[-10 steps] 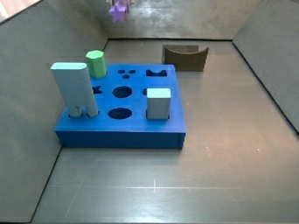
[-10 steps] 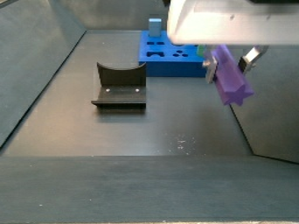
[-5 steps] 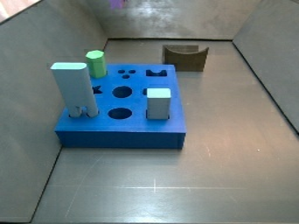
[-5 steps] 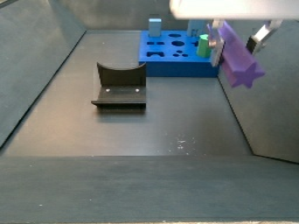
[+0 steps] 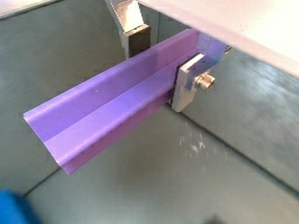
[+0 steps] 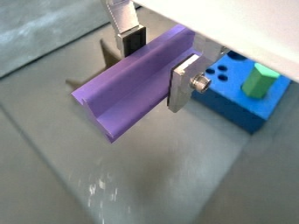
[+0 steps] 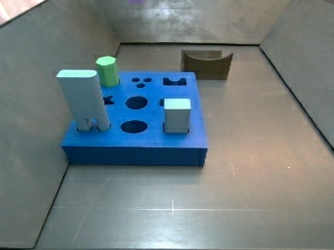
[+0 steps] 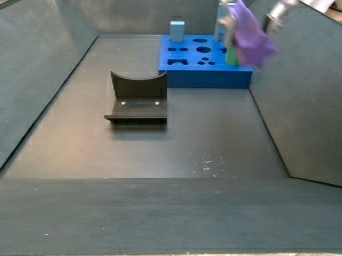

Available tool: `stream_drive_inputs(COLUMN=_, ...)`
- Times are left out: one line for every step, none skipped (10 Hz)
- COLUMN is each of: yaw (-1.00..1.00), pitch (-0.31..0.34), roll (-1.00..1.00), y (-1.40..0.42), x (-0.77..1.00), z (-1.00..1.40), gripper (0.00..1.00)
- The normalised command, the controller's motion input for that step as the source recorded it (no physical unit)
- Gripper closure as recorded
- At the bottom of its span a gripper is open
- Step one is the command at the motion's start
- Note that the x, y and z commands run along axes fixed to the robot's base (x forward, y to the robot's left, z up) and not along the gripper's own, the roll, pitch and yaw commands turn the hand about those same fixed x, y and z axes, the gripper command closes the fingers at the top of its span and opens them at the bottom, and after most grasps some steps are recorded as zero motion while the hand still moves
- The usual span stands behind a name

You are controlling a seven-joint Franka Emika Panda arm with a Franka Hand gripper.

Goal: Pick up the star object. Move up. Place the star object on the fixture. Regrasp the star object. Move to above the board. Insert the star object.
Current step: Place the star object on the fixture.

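Note:
My gripper (image 5: 162,54) is shut on the star object (image 5: 111,105), a long purple prism lying crosswise between the silver fingers (image 5: 187,84); both wrist views show it (image 6: 131,83). In a side view the star object (image 8: 249,33) hangs high above the floor near the right wall, with the gripper (image 8: 262,14) at the frame's top edge. The fixture (image 8: 135,97) stands on the floor well below and to the left; it also shows at the back in the other side view (image 7: 206,62). The blue board (image 7: 137,122) lies on the floor.
A pale blue-grey tall block (image 7: 82,101), a green cylinder (image 7: 105,70) and a small grey block (image 7: 177,114) stand in the board. Grey walls (image 8: 301,110) enclose the floor. The green cylinder also shows in a wrist view (image 6: 260,80).
The gripper has risen with the star object held in it; it has left the top of one side view and sits higher in the other. Nothing else moved.

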Motion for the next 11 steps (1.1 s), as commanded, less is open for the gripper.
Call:
stream_drive_inputs(yaw=-0.05, pitch=0.086, roll=0.10, y=-0.53, x=1.00, z=0.09, gripper=1.00)
stream_drive_inputs(yaw=-0.02, pitch=0.103, roll=0.09, y=-0.50, x=1.00, z=0.08, gripper=1.00)
stream_drive_inputs(yaw=0.00, pitch=0.118, roll=0.08, y=-0.46, x=1.00, z=0.08, gripper=1.00)
stream_drive_inputs(yaw=0.01, pitch=0.132, roll=0.07, y=-0.42, x=1.00, z=0.07, gripper=1.00)
stream_drive_inputs(yaw=0.02, pitch=0.144, roll=0.06, y=-0.37, x=1.00, z=0.06, gripper=1.00)
stream_drive_inputs(yaw=0.03, pitch=0.151, roll=0.06, y=-0.33, x=1.00, z=0.06, gripper=1.00)
stream_drive_inputs(yaw=0.03, pitch=0.160, roll=0.05, y=-0.29, x=1.00, z=0.05, gripper=1.00)
stream_drive_inputs(yaw=0.03, pitch=0.157, roll=0.05, y=-0.26, x=1.00, z=0.05, gripper=1.00)
stream_drive_inputs(yaw=0.03, pitch=0.152, roll=0.05, y=-0.24, x=1.00, z=0.04, gripper=1.00)
stream_drive_inputs(yaw=0.03, pitch=0.150, roll=0.05, y=-0.20, x=1.00, z=0.04, gripper=1.00)
stream_drive_inputs(yaw=0.03, pitch=0.153, roll=0.05, y=-0.18, x=1.00, z=0.04, gripper=1.00)
